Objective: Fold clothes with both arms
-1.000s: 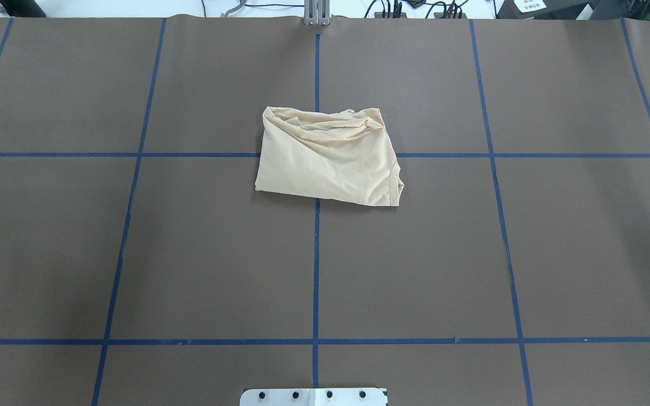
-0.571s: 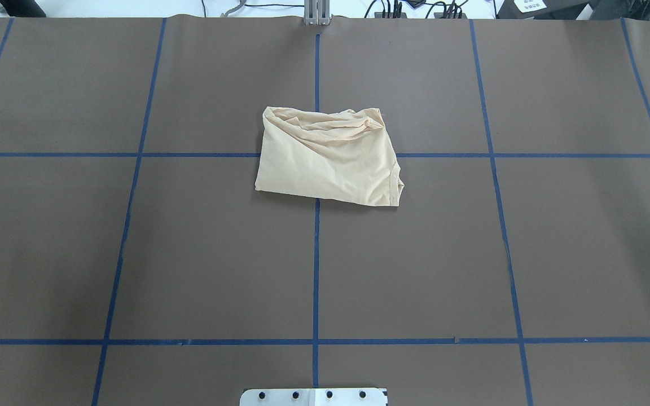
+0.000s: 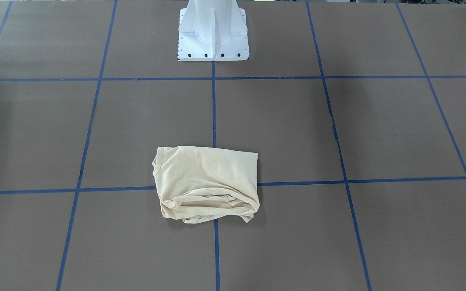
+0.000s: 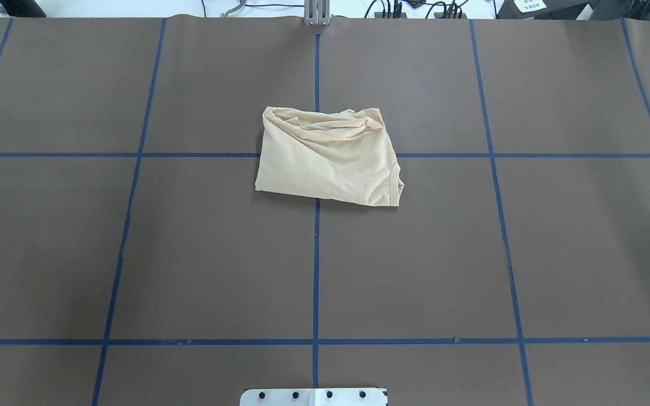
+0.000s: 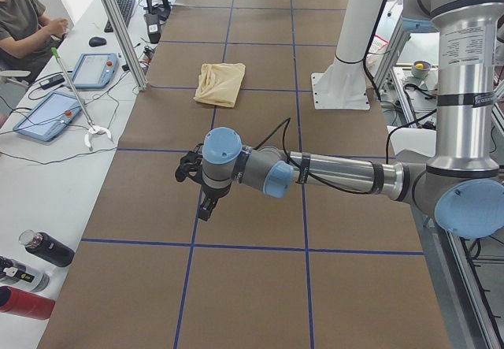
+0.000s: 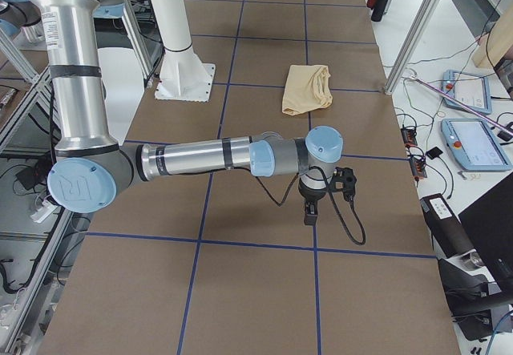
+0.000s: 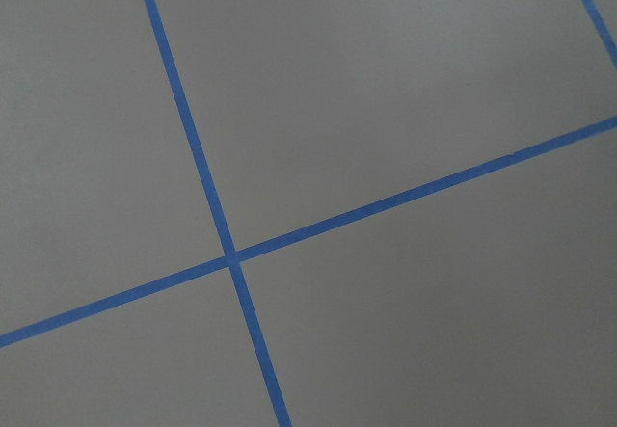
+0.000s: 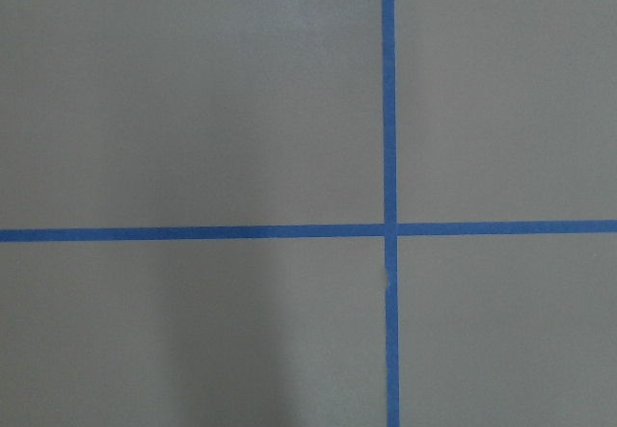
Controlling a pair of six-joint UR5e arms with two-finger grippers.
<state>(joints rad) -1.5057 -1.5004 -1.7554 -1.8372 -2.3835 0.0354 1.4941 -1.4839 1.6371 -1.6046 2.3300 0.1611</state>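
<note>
Blue tape lines (image 4: 315, 270) grid a brown table mat (image 4: 218, 254); a blue-framed touchscreen pendant (image 5: 46, 115) lies on a white bench (image 5: 71, 199) near a seated person (image 5: 22, 20).

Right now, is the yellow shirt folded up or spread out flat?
Folded up. The shirt lies in a small, roughly rectangular bundle on the table, no sleeves sticking out, though one edge is bunched and wrinkly.

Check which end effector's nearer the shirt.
Right, marginally. The left end effector and right end effector hover mirrored toward opposite ends; the shirt lies slightly right of the centre line.
</note>
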